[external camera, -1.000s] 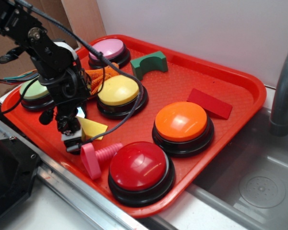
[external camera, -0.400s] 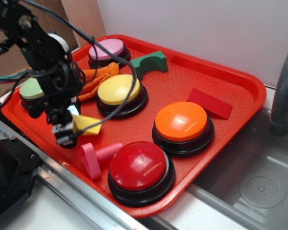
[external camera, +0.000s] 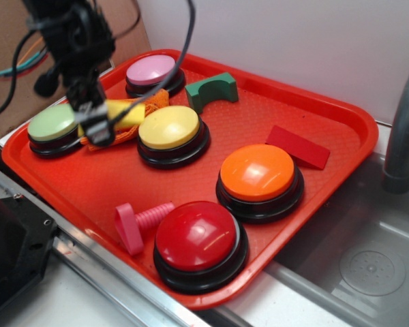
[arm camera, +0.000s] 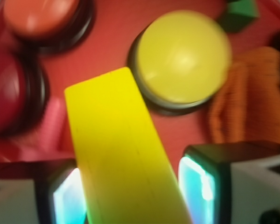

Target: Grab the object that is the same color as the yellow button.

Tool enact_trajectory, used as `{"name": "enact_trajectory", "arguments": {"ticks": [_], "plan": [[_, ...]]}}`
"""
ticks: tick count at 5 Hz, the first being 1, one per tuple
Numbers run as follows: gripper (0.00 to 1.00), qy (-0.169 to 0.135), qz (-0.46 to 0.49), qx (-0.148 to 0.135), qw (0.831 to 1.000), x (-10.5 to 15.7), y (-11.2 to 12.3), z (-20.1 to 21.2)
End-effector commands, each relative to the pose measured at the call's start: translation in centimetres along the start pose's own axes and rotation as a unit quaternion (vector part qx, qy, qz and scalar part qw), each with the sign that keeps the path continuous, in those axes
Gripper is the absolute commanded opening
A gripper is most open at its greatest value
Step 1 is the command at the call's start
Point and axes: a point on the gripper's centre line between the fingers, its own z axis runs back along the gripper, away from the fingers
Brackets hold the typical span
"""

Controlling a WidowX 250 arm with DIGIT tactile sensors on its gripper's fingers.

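Note:
The object, a bright yellow wedge block [external camera: 126, 114], hangs above the red tray [external camera: 88, 184], clear of its floor. My gripper [external camera: 99, 127] is shut on it, holding it in front of the orange cloth [external camera: 147, 101]. In the wrist view the block [arm camera: 123, 149] fills the gap between both lit finger pads [arm camera: 67, 200], with my gripper [arm camera: 133, 198] closed around its near end. The yellow button [external camera: 169, 127], a pale domed one on a black base, sits just right of the held block and shows beyond the block's tip in the wrist view [arm camera: 182, 56].
On the tray stand a pink button [external camera: 151, 69], a light green button [external camera: 54, 122], an orange button [external camera: 259, 172] and a red button [external camera: 198, 235]. A green arch block [external camera: 213, 87], red wedge [external camera: 297, 146] and pink screw [external camera: 140, 221] lie loose. A sink [external camera: 368, 266] and faucet [external camera: 402, 129] are at right.
My gripper has risen from the tray's front-left floor, carrying the yellow wedge up and toward the back. The block no longer rests on the tray.

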Motion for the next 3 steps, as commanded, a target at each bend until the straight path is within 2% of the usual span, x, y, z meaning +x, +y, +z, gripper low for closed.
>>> {"name": "enact_trajectory", "arguments": {"ticks": [1, 2, 3], "plan": [[0.00, -0.002, 0.180, -0.010, 0.984, 2.7, 0.9, 5.9], [0.00, -0.007, 0.205, -0.009, 0.979, 2.9, 1.5, 6.1], [0.00, 0.009, 0.217, -0.007, 0.976, 2.8, 1.9, 5.8]]}}
